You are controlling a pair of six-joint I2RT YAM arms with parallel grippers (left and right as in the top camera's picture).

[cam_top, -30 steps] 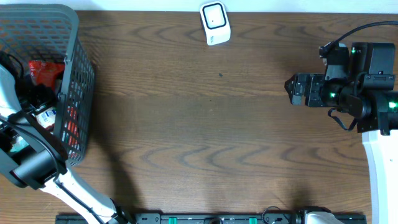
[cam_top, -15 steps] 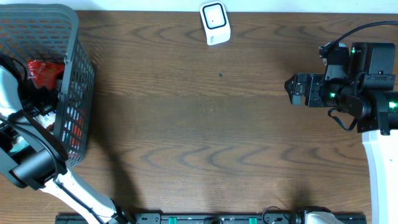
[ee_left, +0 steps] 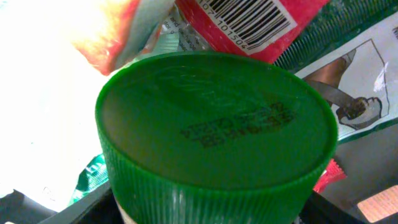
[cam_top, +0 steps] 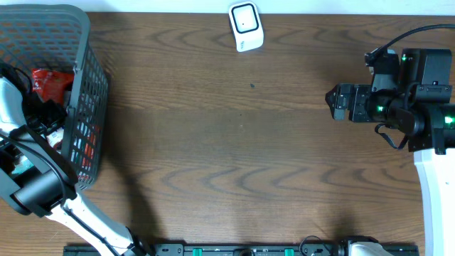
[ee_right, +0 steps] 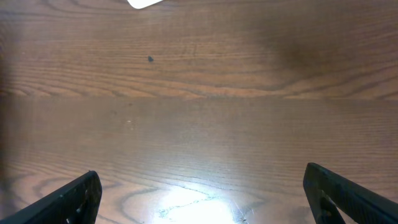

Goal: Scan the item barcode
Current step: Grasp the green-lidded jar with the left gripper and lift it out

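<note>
In 1 basket (cam_top: 89, 92): 1 green cap (ee_left: 217, 130), 1 barcoded pkt (ee_left: 249, 22).

Shop checkout mock-up here: basket (cam_top: 89, 85) full of barcoded packs (ee_left: 249, 18) at 9 o'clock, scanner (cam_top: 246, 26) at 12 o'clock, all on a wood-grain table (cam_top: 234, 142).

Dark brown wood-grain worktop (cam_top: 234, 142), wavy grain running left to right. Small dark speck (cam_top: 252, 86) toward the far side. Black rail (cam_top: 234, 249) along the near edge. Pale strip (cam_top: 341, 6) past the far edge. Bright glare (ee_right: 186, 202) of lamp light on the wood.
</note>
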